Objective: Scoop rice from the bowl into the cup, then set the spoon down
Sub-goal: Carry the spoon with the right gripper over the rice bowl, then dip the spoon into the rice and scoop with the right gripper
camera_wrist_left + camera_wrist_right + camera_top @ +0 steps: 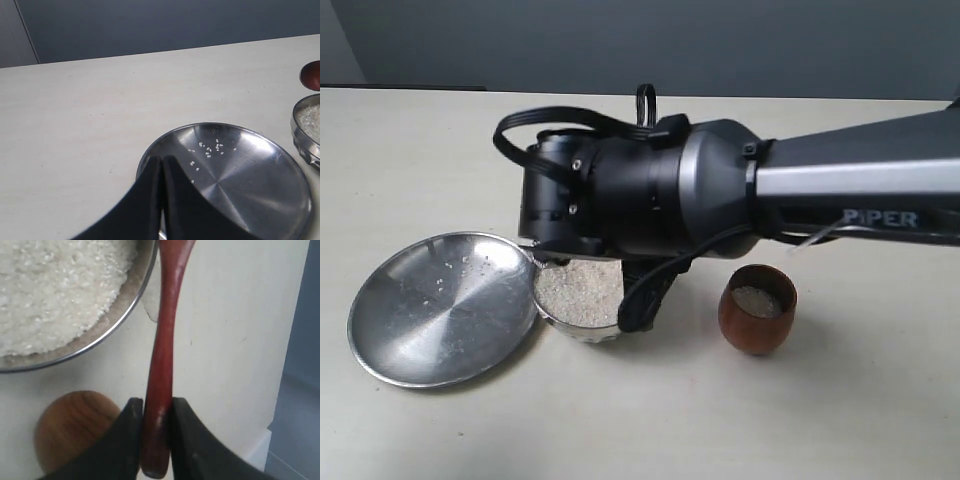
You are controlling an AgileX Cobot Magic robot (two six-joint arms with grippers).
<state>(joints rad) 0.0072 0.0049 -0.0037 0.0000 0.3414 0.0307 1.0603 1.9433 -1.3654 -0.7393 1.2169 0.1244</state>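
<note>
The steel bowl [552,312] holds a mound of white rice [582,290] and stands between the plate and the wooden cup [757,318]. Some rice lies inside the cup. My right arm reaches across the middle, its black wrist hanging over the bowl. In the right wrist view the right gripper [156,410] is shut on the slim handle of the reddish spoon [164,340]. The handle runs past the bowl's rim [118,326]; the spoon's head is out of frame. The cup [75,425] sits beside the fingers. My left gripper [162,167] is shut and empty in the air short of the plate.
A wide shallow steel plate [430,320] lies left of the bowl, touching it, with a few stray grains [210,148] on it. The tabletop's far edge meets a dark wall. The right arm's wrist and cables hide the table behind the bowl.
</note>
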